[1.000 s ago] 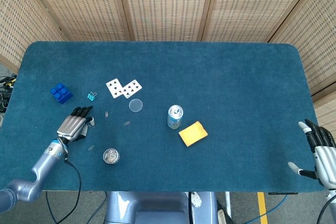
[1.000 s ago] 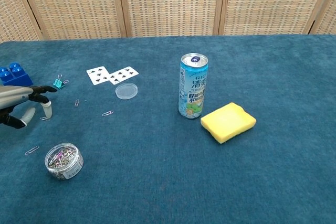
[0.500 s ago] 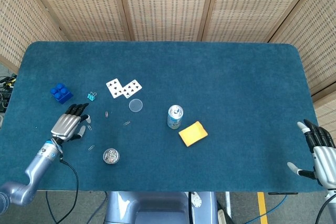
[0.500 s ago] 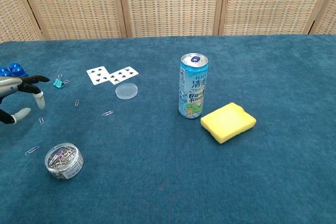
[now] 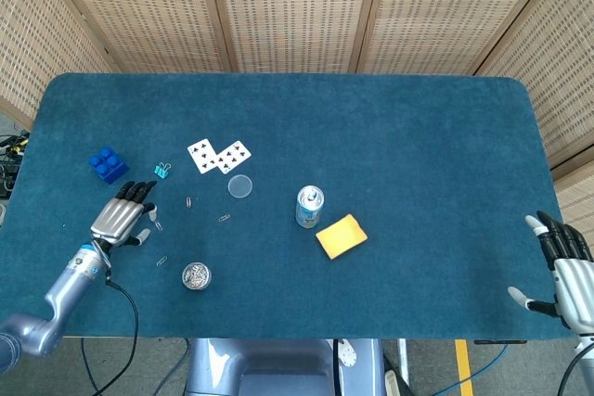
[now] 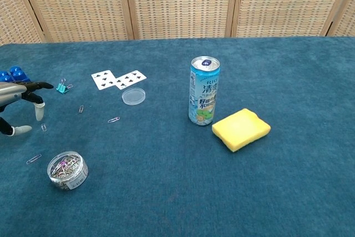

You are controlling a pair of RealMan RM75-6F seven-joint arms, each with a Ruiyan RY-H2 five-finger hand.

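Where the blue tabletop spreads before the woven screens, the right hand hangs off its right edge, fingers spread and holding nothing, well apart from everything else. The left hand rests on the left part of the cloth, fingers apart and empty, its fingertips pointing toward a small teal binder clip. Near the middle stands an upright drink can, and just beside it to the right lies a yellow sponge, apart from the can. Two playing cards lie face up side by side left of the can, with a clear round lid just in front of them. At the far left sits a blue toy brick, just behind the left hand. Nearer the front edge, a small round tub of paper clips stands open. Loose paper clips are scattered about the left hand: one lies just under its fingers, another lies near the tub, and two more rest between the hand and the lid.
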